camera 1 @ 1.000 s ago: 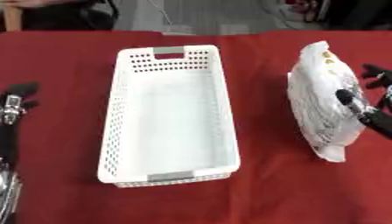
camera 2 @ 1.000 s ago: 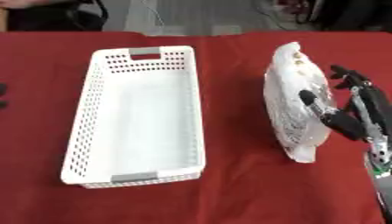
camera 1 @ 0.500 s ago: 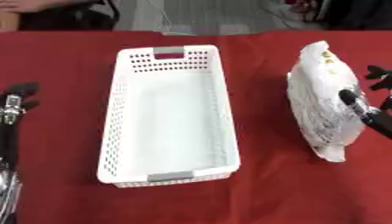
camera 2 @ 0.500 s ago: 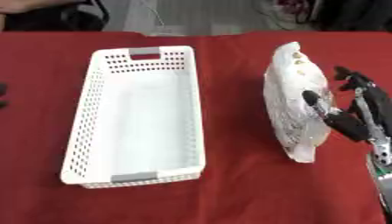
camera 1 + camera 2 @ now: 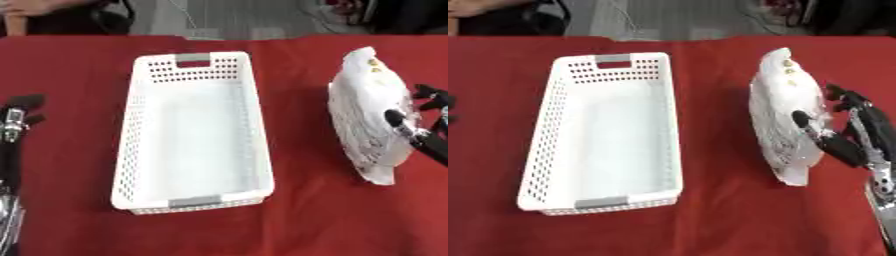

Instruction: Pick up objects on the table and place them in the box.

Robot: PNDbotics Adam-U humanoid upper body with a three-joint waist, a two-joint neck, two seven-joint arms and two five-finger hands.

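Observation:
A white crinkled plastic bag (image 5: 785,115) with small printed marks lies on the red table, to the right of the box. The box is a white perforated basket (image 5: 140,125) with grey handles, lying lengthwise in the middle with nothing inside. My right hand (image 5: 864,131) is at the bag's right side. Its thumb (image 5: 808,129) lies over the bag's front and its fingers (image 5: 843,96) are raised beside the right edge, so it is still open. My left hand (image 5: 14,122) rests at the left edge, fingers relaxed, well apart from the basket.
The red cloth (image 5: 297,215) covers the whole table. Its far edge runs along the top of the views, with dark chairs and a person's hand (image 5: 26,7) beyond it. Bare cloth lies between basket and bag and along the front.
My right hand has shifted slightly toward me along the bag's right side, thumb still on the bag. Basket, bag and left hand stay put.

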